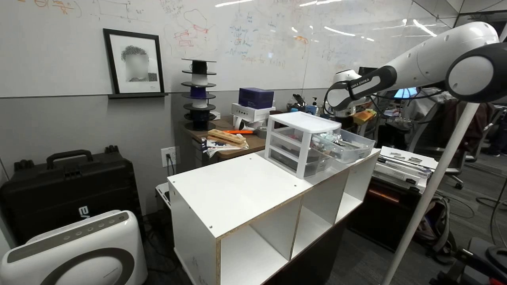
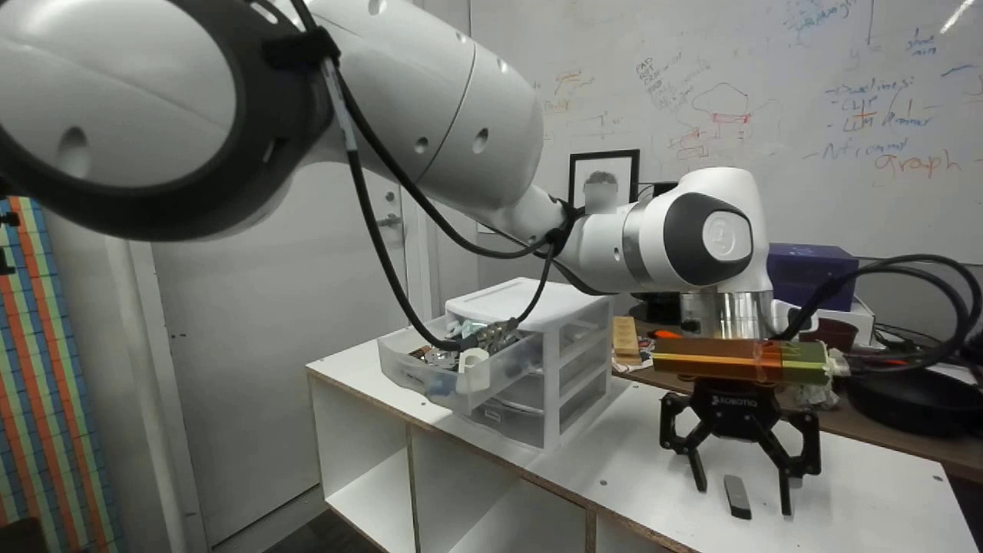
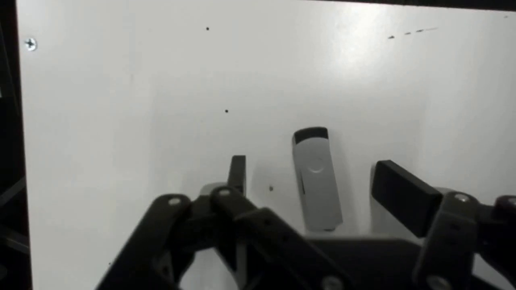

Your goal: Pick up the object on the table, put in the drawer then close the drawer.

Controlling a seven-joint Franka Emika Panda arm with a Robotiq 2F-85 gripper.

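A flat grey object with a black end, like a USB stick (image 2: 736, 495), lies on the white shelf top (image 2: 630, 438). It also shows in the wrist view (image 3: 318, 189). My gripper (image 2: 743, 498) points down over it, open and empty. In the wrist view the fingertips (image 3: 309, 169) stand apart on either side of the object, with gaps on both sides. The white drawer unit (image 2: 537, 307) has its clear top drawer (image 2: 418, 376) pulled out and filled with small items. The drawer also shows in an exterior view (image 1: 358, 154), where the gripper and the object do not show.
Lower drawers (image 1: 283, 158) of the unit are shut. Behind the shelf, a brown desk (image 1: 253, 144) holds a purple box (image 2: 810, 280), a black pan (image 2: 914, 403) and a stack of spools (image 1: 199, 95). Black cables (image 2: 921, 307) loop beside the wrist.
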